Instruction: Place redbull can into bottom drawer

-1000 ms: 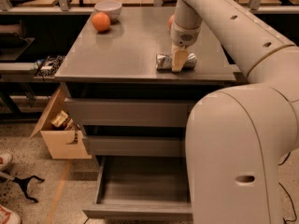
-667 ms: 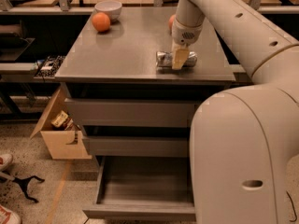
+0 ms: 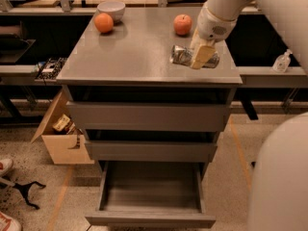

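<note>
Three drawers sit under the desk [image 3: 130, 52], and only the bottom drawer [image 3: 149, 220] is pulled out, its shallow tray waiting. Up top, the can [image 3: 180, 55] hangs in the gripper, above the desk near its right front corner. The gripper [image 3: 199, 59] is over its middle. The jaws are clamped on the can.

Here's where it gets risky. That can is dented and round, so an off-centre squeeze could send it squirting out sideways. The front edge is close, and a can going over it might well miss the tray and hit the floor. The apple [image 3: 182, 24] sits just behind, near enough that a sloppy lift could nudge it. The orange [image 3: 103, 22] and bowl [image 3: 111, 8] are well apart and safe.

Then there's the trip down. The arm has to clear the desk lip and the upper drawers [image 3: 144, 117]. A release from too high could bounce the can straight out of that shallow tray.
</note>
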{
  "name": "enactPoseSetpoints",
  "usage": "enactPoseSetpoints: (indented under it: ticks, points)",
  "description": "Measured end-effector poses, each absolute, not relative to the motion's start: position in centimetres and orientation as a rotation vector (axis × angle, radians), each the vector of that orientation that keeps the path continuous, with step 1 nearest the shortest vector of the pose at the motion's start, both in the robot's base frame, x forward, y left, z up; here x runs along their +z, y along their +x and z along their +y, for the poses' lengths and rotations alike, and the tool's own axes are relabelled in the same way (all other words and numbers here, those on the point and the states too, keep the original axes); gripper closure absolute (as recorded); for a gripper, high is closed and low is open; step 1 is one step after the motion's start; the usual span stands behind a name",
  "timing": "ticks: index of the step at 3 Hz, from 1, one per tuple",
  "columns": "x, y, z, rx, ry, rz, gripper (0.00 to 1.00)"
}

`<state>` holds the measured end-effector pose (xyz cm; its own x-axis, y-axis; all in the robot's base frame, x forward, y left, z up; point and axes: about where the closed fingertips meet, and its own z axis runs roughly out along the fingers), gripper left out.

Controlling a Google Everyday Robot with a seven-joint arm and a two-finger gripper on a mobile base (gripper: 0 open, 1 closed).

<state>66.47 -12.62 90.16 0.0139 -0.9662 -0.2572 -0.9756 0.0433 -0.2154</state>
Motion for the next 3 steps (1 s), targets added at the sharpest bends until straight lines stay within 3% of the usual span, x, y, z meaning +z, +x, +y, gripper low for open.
enactPoseSetpoints:
  ticks: [1,3]
  points:
    - [89.8,61.4,-13.2,0.14,-1.963,1.997,1.0]
    - [88.3,61.2,-13.2,0.159,-1.956,2.016,1.0]
